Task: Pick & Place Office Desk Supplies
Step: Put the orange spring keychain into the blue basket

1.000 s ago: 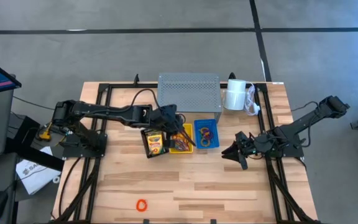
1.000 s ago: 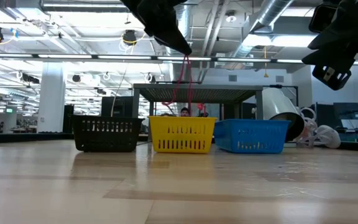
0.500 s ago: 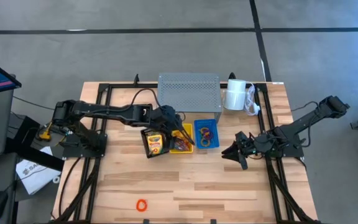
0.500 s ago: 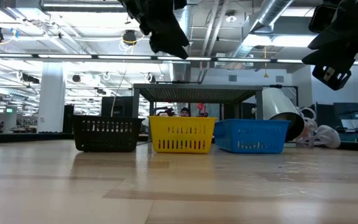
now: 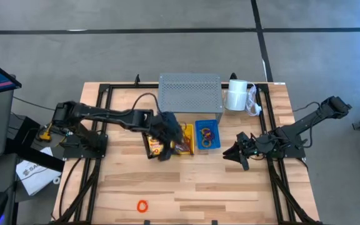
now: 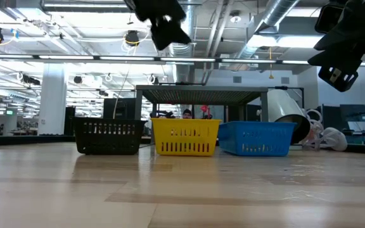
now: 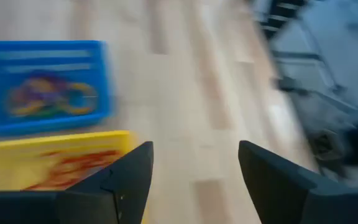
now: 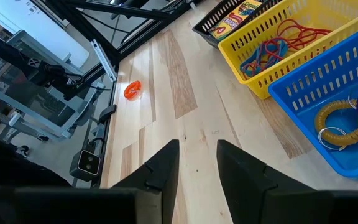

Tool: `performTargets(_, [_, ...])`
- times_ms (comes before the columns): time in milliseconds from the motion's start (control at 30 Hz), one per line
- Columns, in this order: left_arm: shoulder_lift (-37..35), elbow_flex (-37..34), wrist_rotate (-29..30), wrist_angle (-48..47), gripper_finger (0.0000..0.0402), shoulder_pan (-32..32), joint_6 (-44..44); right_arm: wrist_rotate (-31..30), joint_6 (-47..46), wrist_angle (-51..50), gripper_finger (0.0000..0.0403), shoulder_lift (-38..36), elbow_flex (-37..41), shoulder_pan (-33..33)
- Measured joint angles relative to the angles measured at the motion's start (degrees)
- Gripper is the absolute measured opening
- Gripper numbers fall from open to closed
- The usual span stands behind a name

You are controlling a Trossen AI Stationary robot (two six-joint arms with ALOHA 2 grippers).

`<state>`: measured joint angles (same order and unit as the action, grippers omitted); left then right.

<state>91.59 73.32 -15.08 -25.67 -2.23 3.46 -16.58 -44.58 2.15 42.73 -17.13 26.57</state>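
One orange coiled wrist key ring lies loose: we judge it light and floppy, best pinched across its strand by our open, empty left gripper [image 5: 165,139], while the right gripper [image 5: 236,154] waits part-open and empty.

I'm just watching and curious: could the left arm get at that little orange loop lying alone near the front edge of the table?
Probably yes. The orange loop lies on bare wood with nothing around it, and the left gripper is open and empty above the baskets. It would need a long swing toward the front, though.

Three baskets [image 6: 185,137] sit side by side before the riser [image 5: 190,92], roll [image 5: 236,95] right of it.
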Motion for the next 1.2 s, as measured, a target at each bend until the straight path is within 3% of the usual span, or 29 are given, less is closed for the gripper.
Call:
performTargets(200, [0.0,0.0,-6.3,-2.4,0.0235,-9.3,-6.6,0.0,0.0,0.0,0.0106,0.0,0.0,0.0])
performTargets(367, [0.4,0.0,-5.8,-12.6,0.0235,-18.9,-19.9,0.0,0.0,0.0,0.0106,0.0,0.0,0.0])
performTargets(500, [2.6,0.0,-0.8,-18.5,0.0234,-25.7,-23.2,0.0,0.0,0.0,0.0106,0.0,0.0,0.0])
performTargets(733, [8.8,0.0,5.1,-17.7,0.0233,-33.7,-20.4,0.0,0.0,0.2,0.0106,0.0,0.0,0.0])
performTargets(933, [15.2,0.0,6.1,-15.8,0.0222,-35.2,-13.7,0.0,0.0,0.0,0.0106,0.0,0.0,0.0])
performTargets(1200, [18.1,0.0,5.8,-12.7,0.0207,-36.4,-12.5,0.0,0.0,0.0,0.0106,0.0,0.0,0.0])
